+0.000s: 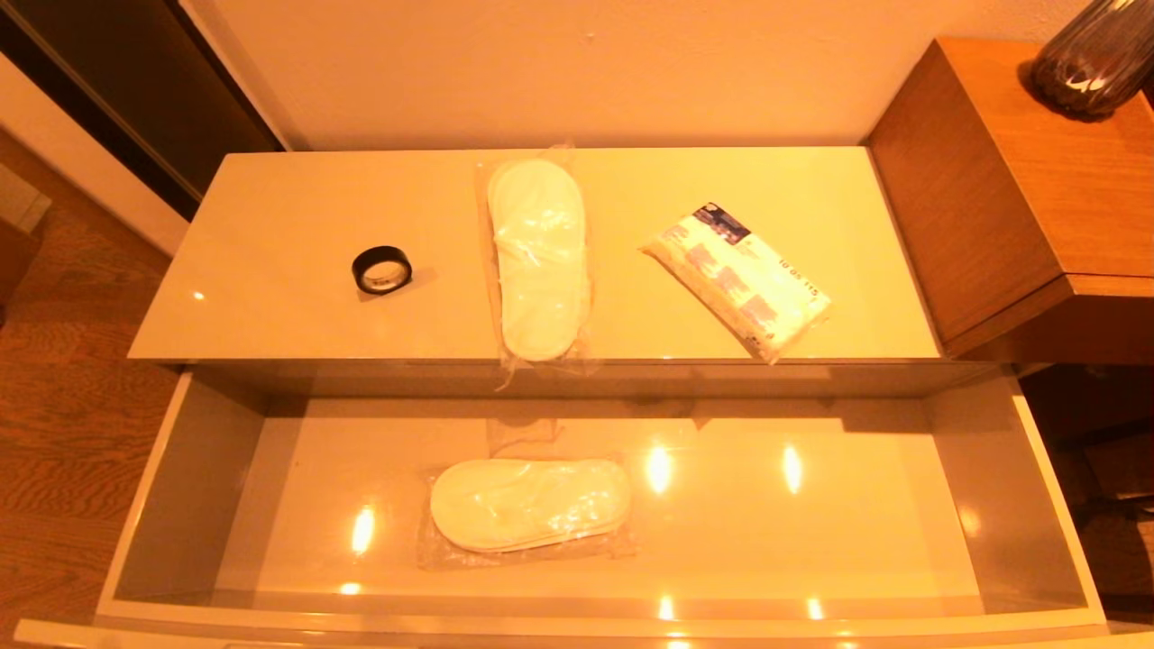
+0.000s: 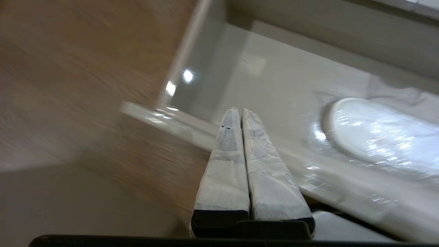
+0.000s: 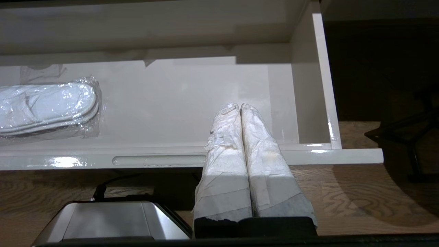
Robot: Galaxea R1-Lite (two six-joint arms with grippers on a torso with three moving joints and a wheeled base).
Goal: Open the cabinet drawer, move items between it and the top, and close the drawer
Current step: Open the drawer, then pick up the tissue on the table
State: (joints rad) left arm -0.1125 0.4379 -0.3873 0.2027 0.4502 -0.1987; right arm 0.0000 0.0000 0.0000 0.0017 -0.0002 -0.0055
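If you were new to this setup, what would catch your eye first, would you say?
The wide cabinet drawer stands pulled open with one bagged pair of white slippers inside. On the top above lie a second bagged pair, a black tape ring and a white packet.

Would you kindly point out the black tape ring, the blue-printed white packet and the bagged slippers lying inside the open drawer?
black tape ring (image 1: 382, 269), head view, on the ring's upper face.
white packet (image 1: 739, 280), head view, middle of its printed face.
slippers in the drawer (image 1: 530, 503), head view, middle of the upper slipper.
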